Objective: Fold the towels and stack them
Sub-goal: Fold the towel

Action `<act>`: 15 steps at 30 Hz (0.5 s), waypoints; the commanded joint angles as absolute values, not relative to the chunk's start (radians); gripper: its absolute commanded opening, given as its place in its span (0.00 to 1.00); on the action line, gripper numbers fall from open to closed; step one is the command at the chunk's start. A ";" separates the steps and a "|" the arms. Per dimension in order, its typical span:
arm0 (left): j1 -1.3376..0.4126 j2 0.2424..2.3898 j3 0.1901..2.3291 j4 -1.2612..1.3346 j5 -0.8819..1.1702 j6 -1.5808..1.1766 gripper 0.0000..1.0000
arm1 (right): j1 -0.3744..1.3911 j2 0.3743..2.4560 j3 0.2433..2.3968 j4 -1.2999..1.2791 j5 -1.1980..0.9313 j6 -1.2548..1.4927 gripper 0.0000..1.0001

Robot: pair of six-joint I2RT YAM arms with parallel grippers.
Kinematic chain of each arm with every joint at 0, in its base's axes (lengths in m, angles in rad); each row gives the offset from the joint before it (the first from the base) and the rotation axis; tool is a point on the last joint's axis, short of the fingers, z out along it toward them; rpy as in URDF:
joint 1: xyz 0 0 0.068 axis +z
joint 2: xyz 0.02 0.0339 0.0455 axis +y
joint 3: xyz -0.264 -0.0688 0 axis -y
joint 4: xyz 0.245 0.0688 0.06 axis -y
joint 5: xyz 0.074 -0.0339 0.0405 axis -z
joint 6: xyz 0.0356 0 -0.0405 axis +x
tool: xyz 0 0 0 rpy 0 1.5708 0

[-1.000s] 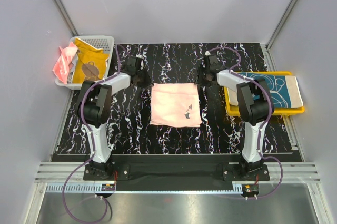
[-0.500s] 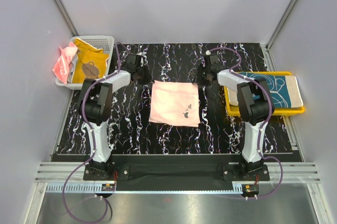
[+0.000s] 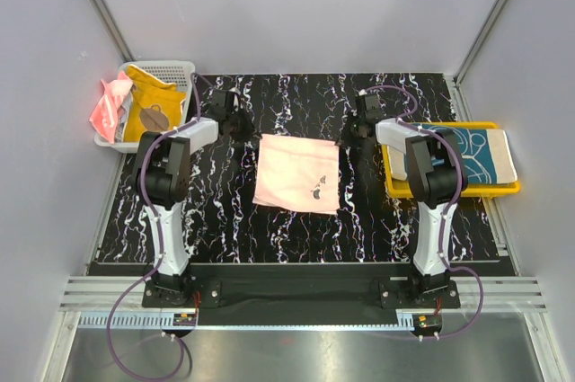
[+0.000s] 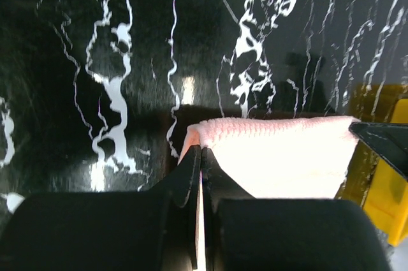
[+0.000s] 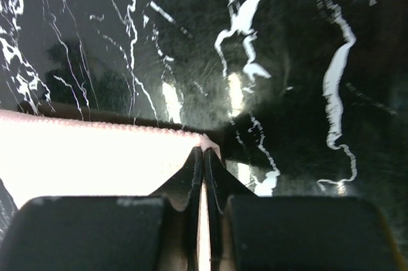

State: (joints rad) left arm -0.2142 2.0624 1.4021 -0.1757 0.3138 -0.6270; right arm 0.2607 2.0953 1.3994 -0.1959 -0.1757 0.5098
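A pale peach towel point(image 3: 296, 173) with a small dark print lies spread flat in the middle of the black marbled table. My left gripper point(image 3: 254, 133) is at its far left corner. In the left wrist view the gripper point(image 4: 201, 151) is shut, pinching that corner of the towel point(image 4: 280, 162). My right gripper point(image 3: 344, 141) is at the far right corner. The right wrist view has it point(image 5: 204, 152) shut on that corner of the towel point(image 5: 95, 156). A folded teal-and-cream towel point(image 3: 472, 153) lies on the yellow tray point(image 3: 449, 191).
At the far left stands a white mesh basket point(image 3: 166, 67) holding an orange-yellow towel point(image 3: 153, 112) with a brown figure. A coral pink towel point(image 3: 110, 103) hangs over the basket's left side. Grey walls close in the table on three sides.
The right gripper has closed onto the far right corner of the peach towel. The left gripper finished shutting on the far left corner. The towel's far edge has shifted slightly.
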 commanded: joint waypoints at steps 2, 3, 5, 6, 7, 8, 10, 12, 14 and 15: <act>-0.186 2.092 1.473 -0.115 0.382 -0.655 0.00 | 0.226 2.103 1.420 -0.153 -0.221 0.522 0.05; -0.184 2.103 1.482 -0.115 0.382 -0.657 0.00 | 0.222 2.108 1.425 -0.153 -0.224 0.520 0.05; -0.179 2.112 1.493 -0.115 0.387 -0.661 0.04 | 0.221 2.109 1.425 -0.147 -0.236 0.520 0.06; -0.176 2.118 1.503 -0.112 0.396 -0.663 0.15 | 0.221 2.111 1.425 -0.146 -0.239 0.519 0.08; -0.176 2.128 1.508 -0.112 0.402 -0.660 0.21 | 0.221 2.111 1.427 -0.144 -0.241 0.518 0.11; -0.175 2.128 1.511 -0.113 0.403 -0.657 0.27 | 0.221 2.111 1.428 -0.144 -0.241 0.514 0.13; -0.173 2.123 1.516 -0.109 0.408 -0.640 0.32 | 0.221 2.106 1.433 -0.153 -0.235 0.509 0.22; -0.170 2.111 1.516 -0.110 0.396 -0.629 0.38 | 0.221 2.092 1.430 -0.159 -0.215 0.505 0.31; -0.167 2.083 1.503 -0.120 0.382 -0.612 0.39 | 0.221 2.080 1.427 -0.164 -0.192 0.502 0.36; -0.167 2.073 1.497 -0.129 0.364 -0.604 0.40 | 0.221 2.068 1.425 -0.173 -0.175 0.497 0.39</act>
State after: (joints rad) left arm -0.1745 2.1239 1.4712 -0.1558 0.3698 -0.6388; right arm 0.2260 2.0995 1.3998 -0.1761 -0.2237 0.5163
